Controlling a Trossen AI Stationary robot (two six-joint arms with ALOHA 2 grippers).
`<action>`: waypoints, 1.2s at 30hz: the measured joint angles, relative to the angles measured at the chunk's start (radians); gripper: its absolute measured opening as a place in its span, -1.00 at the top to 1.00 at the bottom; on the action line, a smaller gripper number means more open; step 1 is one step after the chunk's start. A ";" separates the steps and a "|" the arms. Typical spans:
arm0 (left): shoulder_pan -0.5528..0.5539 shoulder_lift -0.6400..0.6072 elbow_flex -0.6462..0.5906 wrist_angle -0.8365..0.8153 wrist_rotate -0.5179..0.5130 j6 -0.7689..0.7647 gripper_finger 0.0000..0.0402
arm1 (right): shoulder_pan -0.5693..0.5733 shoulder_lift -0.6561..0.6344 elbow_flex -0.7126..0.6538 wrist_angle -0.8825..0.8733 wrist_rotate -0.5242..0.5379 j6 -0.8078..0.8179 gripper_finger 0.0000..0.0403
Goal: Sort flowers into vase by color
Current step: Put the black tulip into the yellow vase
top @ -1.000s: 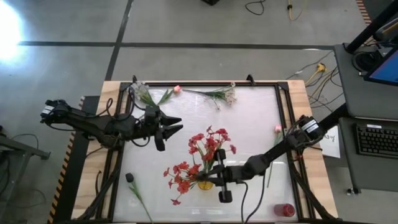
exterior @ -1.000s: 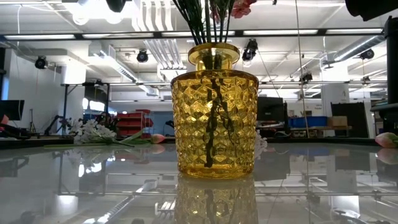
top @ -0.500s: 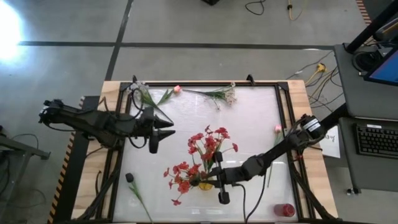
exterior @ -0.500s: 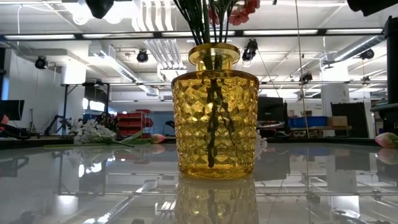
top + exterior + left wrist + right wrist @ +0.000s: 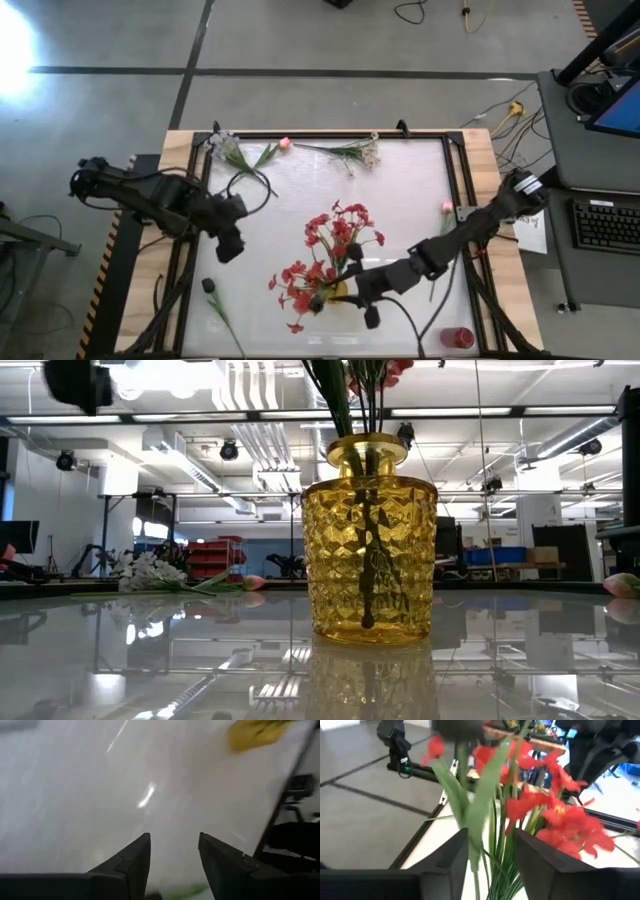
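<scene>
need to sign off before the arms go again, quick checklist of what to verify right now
1. Yellow vase upright on the table: ok.
2. Red flowers stand in the vase: ok.
3. Right gripper let go of the stems: ok, fingers apart around them.
4. Left gripper open and empty: ok.
5. Dark-budded flower free near the left gripper: ok.
6. Pink flower reachable for the right arm: cannot tell.

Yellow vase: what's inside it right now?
The vase holds red flowers; their dark green stems run down through the neck nearly to the base. From above, the blossoms spread to the left of and behind the vase. Whether there is water inside cannot be told.
</scene>
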 joint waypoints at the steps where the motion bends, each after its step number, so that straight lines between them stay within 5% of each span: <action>1: -0.012 0.011 0.002 -0.030 0.005 -0.049 0.22 | 0.005 -0.009 0.021 -0.056 0.000 0.000 0.21; 8: -0.077 0.072 -0.018 -0.068 0.185 -0.325 0.21 | 0.017 -0.044 0.129 -0.295 0.001 0.016 -0.02; 17: -0.258 0.146 -0.019 -0.078 0.289 -0.680 0.21 | 0.035 -0.102 0.215 -0.496 0.002 0.054 -0.03; 27: -0.499 0.260 -0.021 0.027 0.217 -1.170 -0.02 | 0.054 -0.217 0.261 -0.568 0.076 0.039 0.00; 36: -0.530 0.438 -0.028 0.120 0.200 -1.282 -0.18 | 0.054 -0.273 0.260 -0.591 0.107 0.044 0.00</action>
